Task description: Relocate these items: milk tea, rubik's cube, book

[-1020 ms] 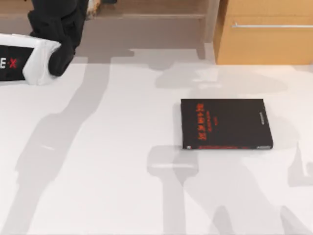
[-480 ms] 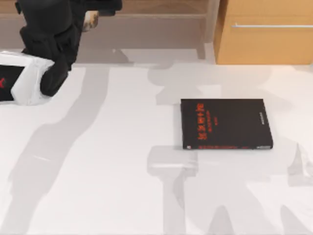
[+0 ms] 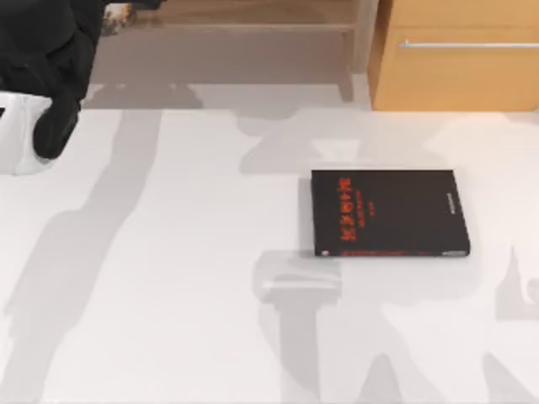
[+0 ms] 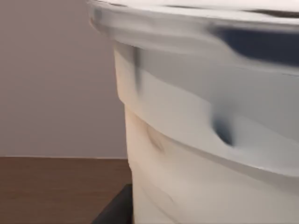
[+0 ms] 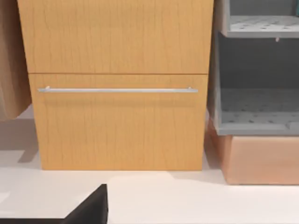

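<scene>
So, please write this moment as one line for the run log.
left arm: top view's far left corner, by the shelf | cup: close before left wrist camera | black book: flat on table, right of centre

Bench (image 3: pixel 168 320): one book (image 3: pixel 389 212) lying flat, right of centre. Cabinet (image 3: pixel 459 55) behind it at far right. Left arm (image 3: pixel 46 59) over far-left corner.
</scene>
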Controlling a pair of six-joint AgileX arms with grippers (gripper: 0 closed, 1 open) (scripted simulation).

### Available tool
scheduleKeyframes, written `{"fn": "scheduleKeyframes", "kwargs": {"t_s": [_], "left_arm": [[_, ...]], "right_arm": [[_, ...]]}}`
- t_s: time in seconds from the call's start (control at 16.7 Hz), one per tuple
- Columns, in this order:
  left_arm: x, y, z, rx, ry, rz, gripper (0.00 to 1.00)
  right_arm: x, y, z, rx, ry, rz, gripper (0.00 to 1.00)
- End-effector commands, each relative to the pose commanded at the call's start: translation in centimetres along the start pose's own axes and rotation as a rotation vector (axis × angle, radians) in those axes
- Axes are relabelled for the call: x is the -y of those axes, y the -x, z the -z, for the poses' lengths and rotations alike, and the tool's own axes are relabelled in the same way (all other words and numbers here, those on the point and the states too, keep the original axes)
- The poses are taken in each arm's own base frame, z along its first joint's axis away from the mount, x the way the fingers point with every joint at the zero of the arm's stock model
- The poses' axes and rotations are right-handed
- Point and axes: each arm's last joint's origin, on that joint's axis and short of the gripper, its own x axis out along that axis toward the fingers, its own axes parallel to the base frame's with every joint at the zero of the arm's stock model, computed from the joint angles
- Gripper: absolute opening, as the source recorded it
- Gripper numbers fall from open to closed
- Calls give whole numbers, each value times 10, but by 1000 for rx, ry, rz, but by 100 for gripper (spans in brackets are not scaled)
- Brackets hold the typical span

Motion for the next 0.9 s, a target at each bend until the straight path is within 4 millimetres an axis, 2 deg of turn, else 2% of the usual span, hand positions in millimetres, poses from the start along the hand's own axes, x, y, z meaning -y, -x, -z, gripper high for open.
{"fn": "scheduleKeyframes", "kwargs": {"t_s": [0.12, 0.24, 0.42, 0.54, 0.72, 0.9], "left_arm": [[-44, -5, 3, 44, -4, -5, 0], [-99, -3, 8, 86, -22, -16, 0], [-183, 14, 14, 135, -70, -45, 0], [-226, 30, 24, 130, -96, -50, 0], [-262, 48, 63, 31, -72, -41, 0], [-267, 50, 99, -64, -28, -13, 0]], "right_arm": [[0, 0, 0, 0, 0, 0, 100], [0, 0, 0, 0, 0, 0, 100], [0, 0, 0, 0, 0, 0, 100], [0, 0, 0, 0, 0, 0, 100], [0, 0, 0, 0, 0, 0, 100], [0, 0, 0, 0, 0, 0, 100]]}}
